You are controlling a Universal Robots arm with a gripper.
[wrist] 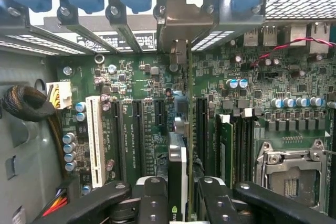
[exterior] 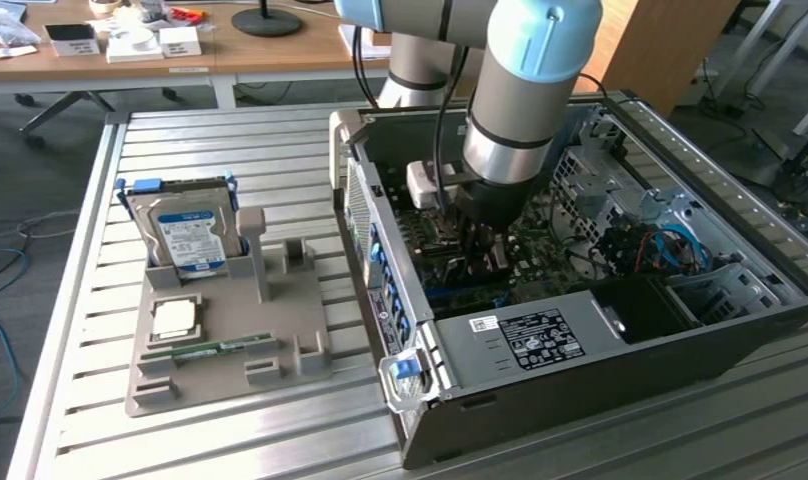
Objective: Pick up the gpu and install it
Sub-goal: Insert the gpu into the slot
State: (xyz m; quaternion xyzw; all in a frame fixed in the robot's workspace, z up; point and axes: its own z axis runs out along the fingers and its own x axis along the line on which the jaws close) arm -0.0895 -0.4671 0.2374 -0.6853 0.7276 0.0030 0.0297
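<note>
My gripper (exterior: 490, 252) reaches down into the open computer case (exterior: 724, 330), just over the motherboard. In the wrist view its two black fingers (wrist: 152, 200) are shut on the gpu (wrist: 178, 169). The card shows edge-on, standing upright between them. Its silver end bracket (wrist: 181, 24) sits among the blue slot latches at the case's rear wall. The card's lower edge lies along a black expansion slot on the green motherboard (wrist: 142, 77). I cannot tell how deep it sits in that slot.
On the exterior view's left, a grey holder tray (exterior: 224, 375) carries a silver hard drive (exterior: 184, 235), a processor chip (exterior: 175, 320) and a memory stick (exterior: 224, 347). Inside the case are a white slot (wrist: 94, 135), the processor socket (wrist: 291, 174), a power supply (exterior: 538, 340) and cables (exterior: 658, 250).
</note>
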